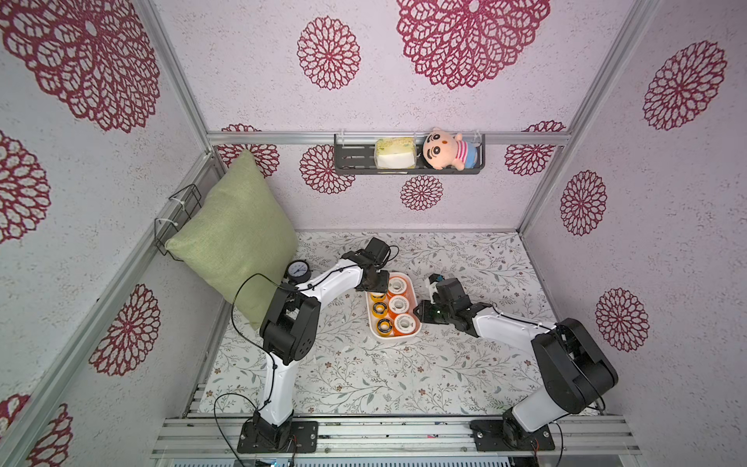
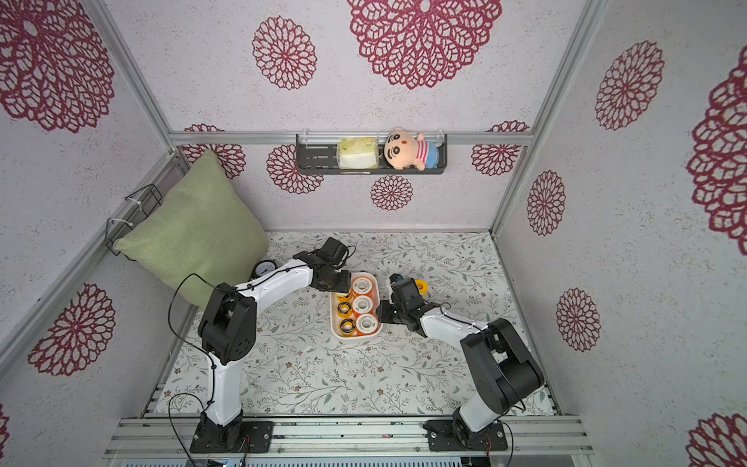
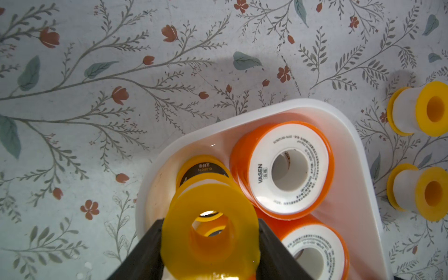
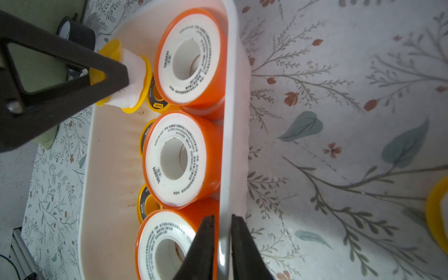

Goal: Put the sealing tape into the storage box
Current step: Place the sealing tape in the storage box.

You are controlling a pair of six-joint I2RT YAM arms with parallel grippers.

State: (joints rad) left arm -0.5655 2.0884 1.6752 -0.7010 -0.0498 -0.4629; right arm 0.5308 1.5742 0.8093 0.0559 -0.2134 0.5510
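Jaws of the left gripper (image 3: 210,242) hold a yellow spool (image 4: 132,80), likely light and slippery, by its flanges; the right gripper (image 4: 222,219) clamps the storage box (image 4: 229,121) wall.

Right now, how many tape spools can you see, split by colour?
Orange spools: 3, all in the box; only top faces show, any beneath are hidden.
Yellow spools: 6. That is 3 in the box, 1 in the left gripper, 2 on the table.
Total: 9
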